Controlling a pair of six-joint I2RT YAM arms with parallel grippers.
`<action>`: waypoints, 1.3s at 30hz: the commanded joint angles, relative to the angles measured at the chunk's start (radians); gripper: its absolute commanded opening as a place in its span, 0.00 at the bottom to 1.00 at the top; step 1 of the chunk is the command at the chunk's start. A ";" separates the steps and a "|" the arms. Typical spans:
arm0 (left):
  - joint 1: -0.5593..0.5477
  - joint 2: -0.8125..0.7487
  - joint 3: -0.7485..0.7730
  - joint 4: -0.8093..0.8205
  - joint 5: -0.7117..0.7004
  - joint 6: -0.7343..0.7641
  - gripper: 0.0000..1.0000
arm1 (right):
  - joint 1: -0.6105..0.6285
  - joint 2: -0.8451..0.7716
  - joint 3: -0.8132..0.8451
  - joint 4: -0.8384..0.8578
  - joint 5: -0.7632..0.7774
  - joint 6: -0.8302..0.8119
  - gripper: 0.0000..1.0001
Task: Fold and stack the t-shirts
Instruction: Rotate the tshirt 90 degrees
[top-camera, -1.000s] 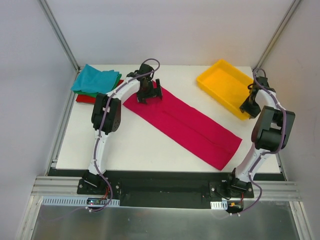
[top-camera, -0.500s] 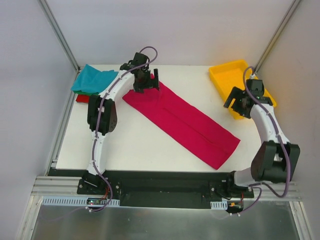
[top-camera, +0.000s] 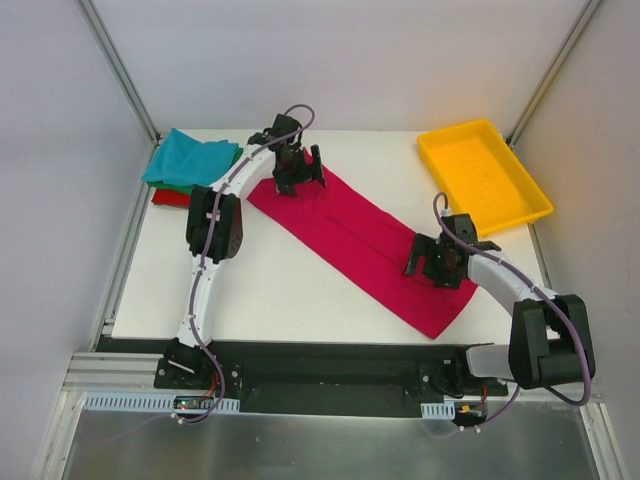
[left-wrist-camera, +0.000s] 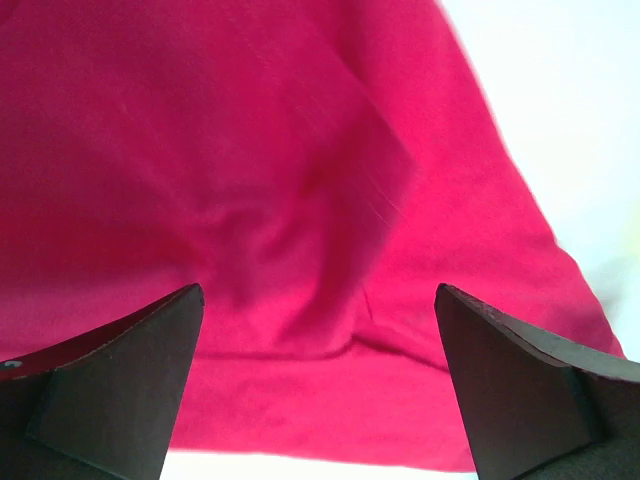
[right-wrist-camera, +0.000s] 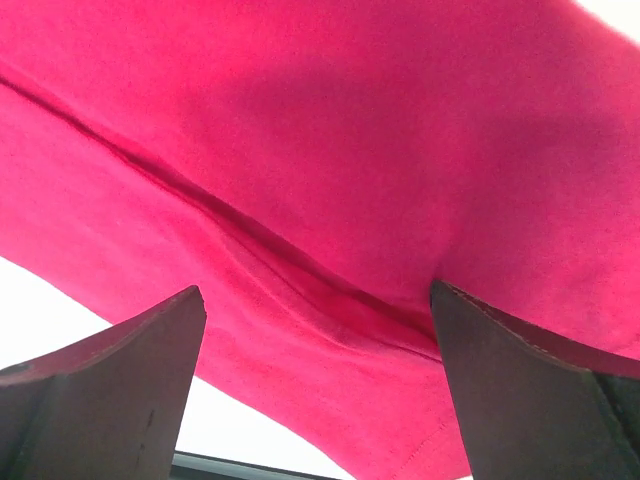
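A magenta-pink t-shirt (top-camera: 365, 245), folded into a long strip, lies diagonally across the white table. My left gripper (top-camera: 298, 172) hovers open over its far left end; the left wrist view shows pink cloth (left-wrist-camera: 300, 200) between wide-apart fingers (left-wrist-camera: 120, 400). My right gripper (top-camera: 438, 262) hangs open over the strip's near right end. In the right wrist view, a lengthwise fold seam (right-wrist-camera: 280, 250) runs between its fingers (right-wrist-camera: 520, 390). Neither gripper holds cloth. Folded t-shirts are stacked at the far left corner: teal (top-camera: 190, 158) on top, then green (top-camera: 232, 166) and red (top-camera: 168, 196) edges.
A yellow plastic tray (top-camera: 484, 178) sits at the far right of the table (top-camera: 260, 290), near the right wall. Metal frame posts rise at both back corners. The table's black front edge (right-wrist-camera: 230, 468) shows just below the shirt in the right wrist view.
My right arm swung from the yellow tray to the shirt's near right end, its jaws opening. The tray had already turned and now lies still. The left gripper stayed over the far end.
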 joint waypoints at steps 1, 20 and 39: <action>0.024 0.117 0.113 -0.021 0.082 -0.096 0.99 | 0.042 0.015 -0.057 0.069 -0.021 0.033 0.96; 0.062 0.195 0.195 0.138 0.180 -0.265 0.99 | 0.636 0.064 -0.074 0.094 -0.211 0.206 0.96; 0.038 0.252 0.267 0.371 0.364 -0.222 0.99 | 0.799 0.033 0.162 0.026 -0.037 0.096 0.96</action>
